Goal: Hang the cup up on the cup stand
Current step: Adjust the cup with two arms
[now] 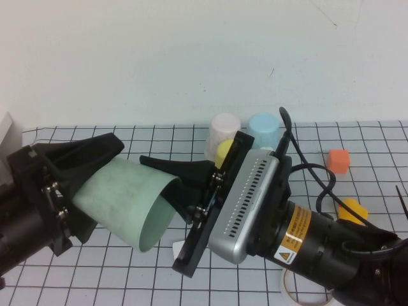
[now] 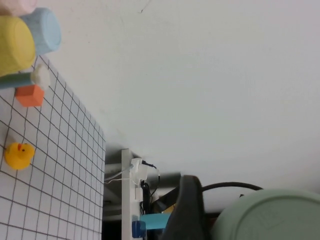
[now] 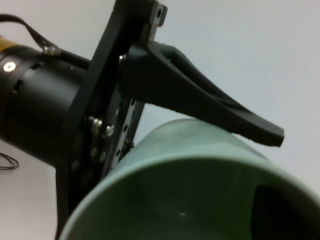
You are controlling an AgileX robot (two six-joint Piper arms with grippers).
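While the green cup (image 1: 131, 201) lies on its side in mid-air above the checked table (image 1: 357, 137), both arms meet around it near the camera. The left gripper (image 1: 95, 185) comes in from the left and holds the cup by its closed end, with one black finger (image 1: 89, 153) stretched along the top of the cup wall and the jaws spread wide around the body. The cup's open mouth faces right and slightly down, toward the right gripper (image 1: 175, 175). That gripper reaches in from the right with its fingers pinching the cup's wall at the rim, one inside the mouth and one outside.

From the right wrist view the cup's rim (image 3: 200, 165) fills the lower part of the picture, with the left gripper's finger (image 3: 210, 105) resting on the outside of the wall. From the left wrist view only the cup's pale base (image 2: 272, 215) shows beside a black finger (image 2: 187, 210).

Farther back on the table stand a white cup (image 1: 223, 131), a light blue cup (image 1: 264, 131) and a yellow cup (image 1: 224, 152), close together and upside down. A teal peg with a white tip (image 2: 40, 77) sticks out just beside the yellow cup in the left wrist view. An orange block (image 1: 338, 160) and a yellow toy duck (image 1: 352, 210) lie to the right, well apart from the green cup.
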